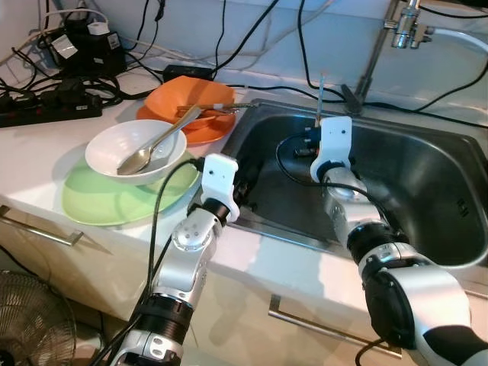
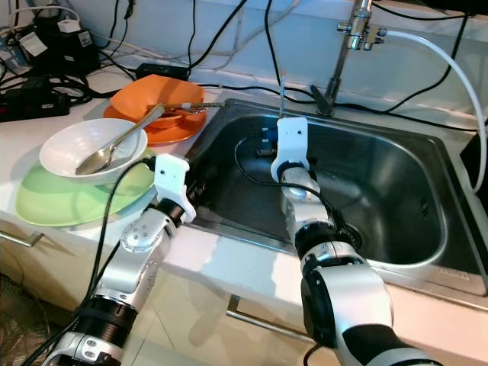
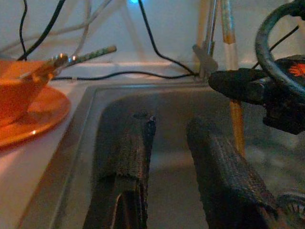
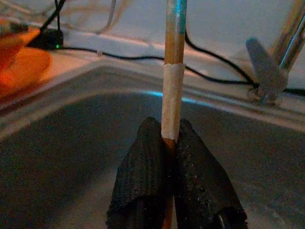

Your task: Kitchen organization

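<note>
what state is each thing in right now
right tool: shut on the chopstick, above the sink
chopstick: upright, pinched between the fingers
left tool: open, holding nothing, at the sink's edge
white bowl: stacked on the green plate, spoon resting in it
orange bowl: on the orange plate, utensils lying across it
sink: dry, no dishes in it

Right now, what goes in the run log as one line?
right gripper: shut on chopstick, upright over sink | left gripper: open, at sink's left edge | dishes on counter

White counter (image 1: 46, 164) with steel sink (image 1: 427, 183) — cables trail along the wall (image 1: 252, 23).
</note>
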You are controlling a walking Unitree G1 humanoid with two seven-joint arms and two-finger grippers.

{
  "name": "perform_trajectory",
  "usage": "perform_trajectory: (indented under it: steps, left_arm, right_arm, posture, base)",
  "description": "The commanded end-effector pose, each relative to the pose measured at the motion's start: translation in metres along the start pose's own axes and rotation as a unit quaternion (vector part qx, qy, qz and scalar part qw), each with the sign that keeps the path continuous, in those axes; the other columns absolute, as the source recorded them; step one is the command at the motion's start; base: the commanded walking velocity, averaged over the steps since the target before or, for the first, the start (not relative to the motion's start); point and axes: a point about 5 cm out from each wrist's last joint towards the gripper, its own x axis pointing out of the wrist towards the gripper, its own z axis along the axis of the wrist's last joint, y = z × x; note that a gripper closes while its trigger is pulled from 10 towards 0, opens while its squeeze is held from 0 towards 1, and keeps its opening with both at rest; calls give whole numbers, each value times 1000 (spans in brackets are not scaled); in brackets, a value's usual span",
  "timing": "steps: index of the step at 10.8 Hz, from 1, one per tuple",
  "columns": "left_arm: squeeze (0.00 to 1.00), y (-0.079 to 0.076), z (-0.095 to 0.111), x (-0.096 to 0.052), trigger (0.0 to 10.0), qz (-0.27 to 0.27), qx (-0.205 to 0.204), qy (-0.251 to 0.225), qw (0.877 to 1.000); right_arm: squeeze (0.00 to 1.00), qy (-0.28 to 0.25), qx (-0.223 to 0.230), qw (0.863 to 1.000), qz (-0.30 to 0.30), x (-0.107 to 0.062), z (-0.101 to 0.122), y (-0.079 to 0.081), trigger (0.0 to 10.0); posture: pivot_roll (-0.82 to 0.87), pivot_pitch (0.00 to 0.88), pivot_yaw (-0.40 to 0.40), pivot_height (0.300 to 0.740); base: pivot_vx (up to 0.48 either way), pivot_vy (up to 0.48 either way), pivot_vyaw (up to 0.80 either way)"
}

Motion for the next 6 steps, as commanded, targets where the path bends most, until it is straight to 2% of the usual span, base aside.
perform_trajectory:
  steps: [1,4,5,6]
  left_arm:
    - [0,2,4,3,10000,3,5,-8,1000]
    - [0,6,7,9,10000,8,6,-14,1000]
    - [0,6,5,8,10000,9,7,-13,1000]
    - [0,6,4,7,10000,8,7,-13,1000]
  right_arm:
    - [0,6,2,1000,1,-1,-4,1,10000]
    - [0,-1,5,1000,-7,1,1,-4,10000]
    - [67,-1,6,1000,-8,0,1,-5,10000]
    - [1000,-1,9,1000,-6,0,1,-5,10000]
  posture:
    - [214,0,-55,740]
    - [218,0,-61,740]
    - [220,0,-61,740]
    - [224,0,-62,740]
  base:
    - [0,0,0]
    - [0,0,0]
    - [0,0,0]
    - [0,0,0]
